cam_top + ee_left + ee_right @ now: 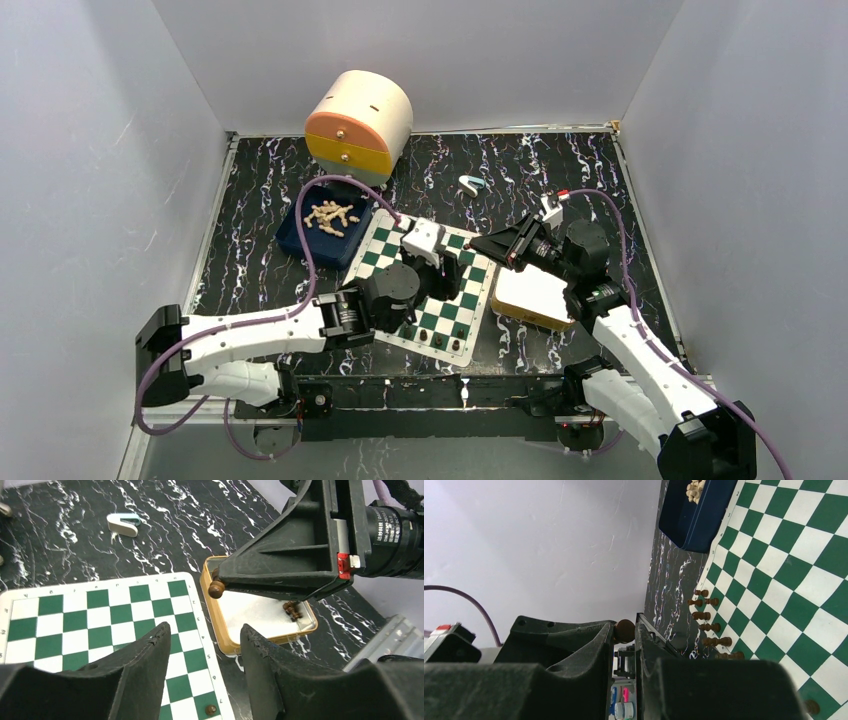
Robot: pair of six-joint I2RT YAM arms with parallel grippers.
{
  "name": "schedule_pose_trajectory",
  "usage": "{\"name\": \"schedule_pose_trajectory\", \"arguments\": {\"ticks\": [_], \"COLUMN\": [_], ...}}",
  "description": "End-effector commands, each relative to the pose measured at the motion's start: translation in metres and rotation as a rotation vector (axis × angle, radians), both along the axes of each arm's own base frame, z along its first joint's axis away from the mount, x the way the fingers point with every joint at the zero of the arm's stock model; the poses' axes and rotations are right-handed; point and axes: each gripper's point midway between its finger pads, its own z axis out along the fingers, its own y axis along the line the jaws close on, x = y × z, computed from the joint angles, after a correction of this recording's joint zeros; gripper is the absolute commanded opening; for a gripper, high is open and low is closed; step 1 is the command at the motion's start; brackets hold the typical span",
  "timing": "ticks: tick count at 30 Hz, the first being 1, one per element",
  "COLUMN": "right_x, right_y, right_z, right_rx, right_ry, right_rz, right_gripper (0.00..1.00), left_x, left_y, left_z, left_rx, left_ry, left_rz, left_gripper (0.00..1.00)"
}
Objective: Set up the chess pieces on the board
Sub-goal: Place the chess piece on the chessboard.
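The green and white board [385, 252] lies in the middle of the table. Several dark brown chess pieces [709, 627] stand in a row along its near edge. My left gripper [202, 630] hovers open over the board's right side, empty, with one dark piece [211, 709] below it on the square just behind the near right corner square. My right gripper [497, 247] is shut on a dark brown piece [624, 630], whose round head [216, 588] sticks out past the fingertips. It hangs above the board's back right corner. Pale beige pieces [331, 214] lie heaped in a blue tray [300, 238].
One dark piece [292, 611] lies in the gold-rimmed tray. A round cream and orange drawer unit [358, 125] stands at the back. A small white and blue clip [470, 184] lies behind the board. Grey walls close in both sides.
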Motion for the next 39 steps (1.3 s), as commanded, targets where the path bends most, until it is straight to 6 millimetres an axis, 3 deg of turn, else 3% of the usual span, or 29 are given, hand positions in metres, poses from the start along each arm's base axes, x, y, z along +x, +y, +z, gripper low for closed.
{"name": "schedule_pose_trajectory", "arguments": {"ticks": [1,6,14,27,35,39], "right_x": [0.005,0.007,0.011,0.004,0.001,0.0], "right_y": [-0.001,-0.002,-0.006,-0.001,0.0,0.001], "right_z": [0.013,0.009,0.015,0.024,0.024,0.024], "right_rx": [0.027,0.039,0.063,0.106,0.122,0.13], "right_ry": [-0.06,-0.02,-0.016,-0.012,-0.009,-0.005], "right_rz": [-0.024,-0.044,-0.085,-0.034,-0.021,-0.012], "right_gripper": [0.1,0.09,0.09,0.09,0.09,0.09], "left_x": [0.01,0.02,0.007,0.014,0.024,0.027], "left_y": [0.015,0.009,-0.018,-0.022,-0.022,-0.027], "left_z": [0.01,0.023,0.034,0.035,0.038,0.037], "left_rx": [-0.125,-0.274,-0.255,-0.259,-0.289,-0.29], "left_ry": [0.116,0.177,0.114,0.112,0.108,0.118], "left_rz": [0.016,-0.096,-0.272,-0.25,-0.198,-0.198], "left_gripper": [0.51,0.32,0.34,0.33,0.38,0.33]}}
